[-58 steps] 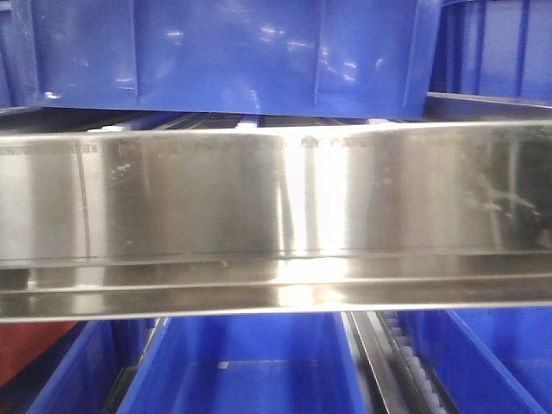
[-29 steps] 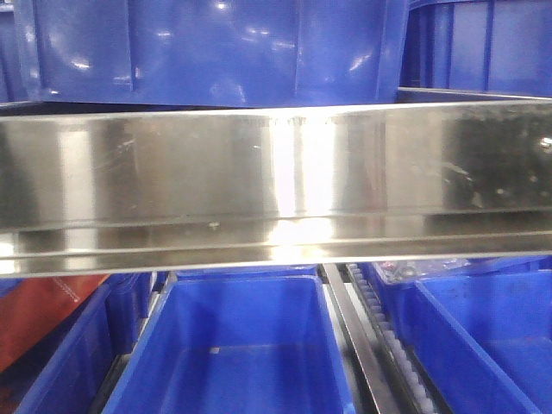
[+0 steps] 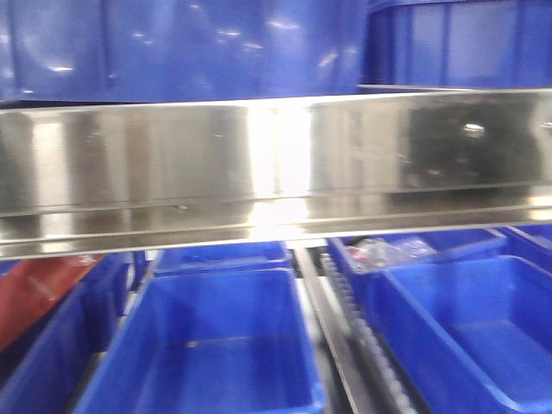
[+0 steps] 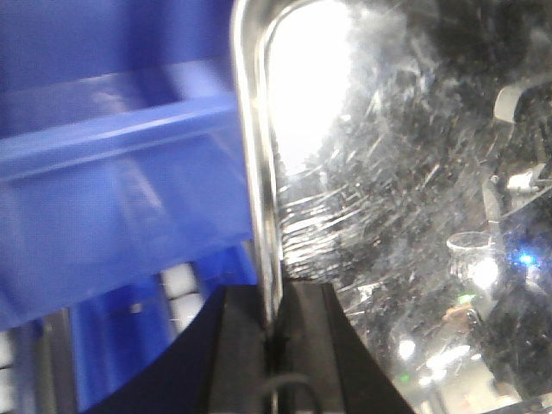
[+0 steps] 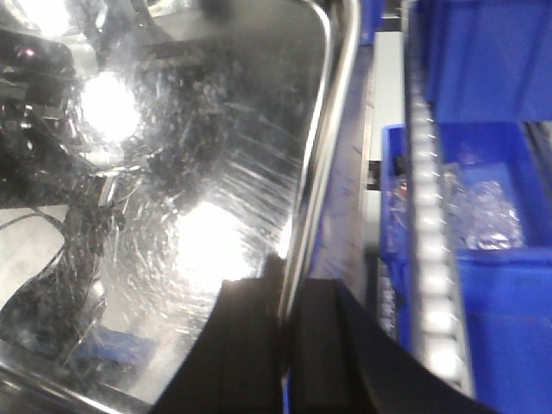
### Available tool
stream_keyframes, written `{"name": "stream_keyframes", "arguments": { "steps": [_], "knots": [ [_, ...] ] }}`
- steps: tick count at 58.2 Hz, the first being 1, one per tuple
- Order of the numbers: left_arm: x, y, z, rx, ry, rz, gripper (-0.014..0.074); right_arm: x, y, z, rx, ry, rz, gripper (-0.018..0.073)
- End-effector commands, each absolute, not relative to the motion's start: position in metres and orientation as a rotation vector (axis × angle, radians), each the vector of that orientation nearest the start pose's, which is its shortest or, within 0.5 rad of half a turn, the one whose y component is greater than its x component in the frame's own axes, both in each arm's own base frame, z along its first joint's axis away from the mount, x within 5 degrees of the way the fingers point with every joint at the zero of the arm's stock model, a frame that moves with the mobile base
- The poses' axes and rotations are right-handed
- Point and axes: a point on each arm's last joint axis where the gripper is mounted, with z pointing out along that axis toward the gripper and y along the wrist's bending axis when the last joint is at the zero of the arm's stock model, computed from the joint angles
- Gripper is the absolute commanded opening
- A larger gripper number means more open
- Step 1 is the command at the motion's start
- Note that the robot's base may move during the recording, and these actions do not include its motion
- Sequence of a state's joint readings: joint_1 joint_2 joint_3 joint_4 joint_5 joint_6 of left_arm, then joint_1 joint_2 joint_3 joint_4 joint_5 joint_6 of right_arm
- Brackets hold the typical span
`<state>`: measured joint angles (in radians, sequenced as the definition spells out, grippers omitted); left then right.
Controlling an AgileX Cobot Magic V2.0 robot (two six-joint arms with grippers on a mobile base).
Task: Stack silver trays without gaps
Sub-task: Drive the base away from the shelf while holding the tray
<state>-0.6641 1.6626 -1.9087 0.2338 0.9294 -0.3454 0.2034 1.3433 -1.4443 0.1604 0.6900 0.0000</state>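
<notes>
A silver tray fills the right half of the left wrist view, its shiny scratched surface mirroring lights. My left gripper is shut on the tray's rolled rim, one black finger outside it and the other inside. In the right wrist view the same kind of silver tray fills the left side. My right gripper is shut on its rim, again with one finger on each side. Neither gripper shows in the front view.
A long shiny steel shelf rail spans the front view. Blue bins stand above it and open blue bins below. A roller track runs between the lower bins. One bin holds clear plastic bags.
In the front view the steel rail and the upper bins have slid up and to the left. More of the lower blue bins and the roller track now shows.
</notes>
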Motion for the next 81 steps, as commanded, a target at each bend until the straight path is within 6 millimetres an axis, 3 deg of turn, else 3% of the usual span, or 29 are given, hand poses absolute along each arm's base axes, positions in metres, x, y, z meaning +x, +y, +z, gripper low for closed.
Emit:
{"name": "stream_keyframes", "arguments": {
  "steps": [1,81],
  "knots": [
    [0.2953,-0.2179,0.4665,0.388,2.05,-0.387,-0.0019,0.2836,0.0705,0.4443,-0.161,2.0,0.321,-0.0079],
    [0.2958,-0.2183,0.4658,0.389,2.052,-0.386,-0.0019,0.2838,0.0705,0.4447,-0.16,1.995,0.321,-0.0079]
  ]
}}
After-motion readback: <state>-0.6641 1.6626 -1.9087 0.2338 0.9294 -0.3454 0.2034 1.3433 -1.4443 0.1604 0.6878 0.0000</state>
